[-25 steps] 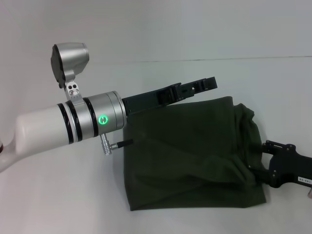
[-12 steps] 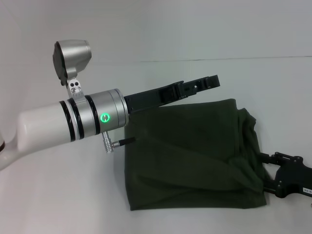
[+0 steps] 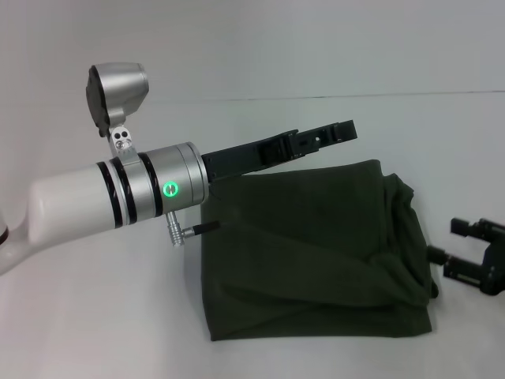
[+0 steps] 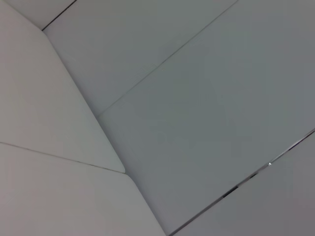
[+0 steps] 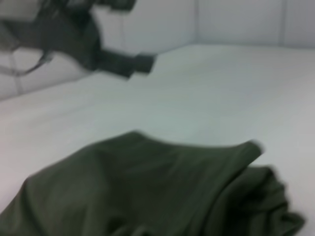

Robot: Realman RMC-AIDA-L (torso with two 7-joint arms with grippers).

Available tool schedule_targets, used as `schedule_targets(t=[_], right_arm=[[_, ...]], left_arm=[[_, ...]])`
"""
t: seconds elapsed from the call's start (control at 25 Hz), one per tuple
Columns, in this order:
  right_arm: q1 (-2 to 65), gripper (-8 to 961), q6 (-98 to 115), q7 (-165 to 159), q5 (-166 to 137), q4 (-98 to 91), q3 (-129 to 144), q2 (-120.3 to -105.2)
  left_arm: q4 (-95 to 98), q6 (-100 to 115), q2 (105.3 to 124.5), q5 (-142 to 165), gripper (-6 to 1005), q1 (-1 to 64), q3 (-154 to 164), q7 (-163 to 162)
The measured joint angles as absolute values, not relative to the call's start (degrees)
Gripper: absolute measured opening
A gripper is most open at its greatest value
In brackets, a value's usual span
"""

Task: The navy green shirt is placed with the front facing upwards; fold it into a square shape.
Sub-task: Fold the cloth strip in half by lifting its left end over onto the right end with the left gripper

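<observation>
Folded navy green shirt between hands: right hand beside it, apart; left hand above, cannot tell.

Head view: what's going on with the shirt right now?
The navy green shirt lies on the white table, folded into a rough square with its plain side up and its right edge bunched. The right claw is open just off that edge, touching nothing. The left claw hovers above the far edge, holding nothing.
</observation>
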State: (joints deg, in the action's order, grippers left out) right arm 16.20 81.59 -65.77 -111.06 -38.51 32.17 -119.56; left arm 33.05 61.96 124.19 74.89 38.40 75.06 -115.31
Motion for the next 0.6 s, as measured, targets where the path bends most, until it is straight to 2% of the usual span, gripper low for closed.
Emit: schedule_targets(t=[0.6], right_arm=[[24.9, 732, 68.5, -66.5, -110.6, -32.9, 30.7, -120.08]], left_arm=[[33.0, 62.1, 124.28, 74.8, 932, 38.3, 75.1, -115.3]])
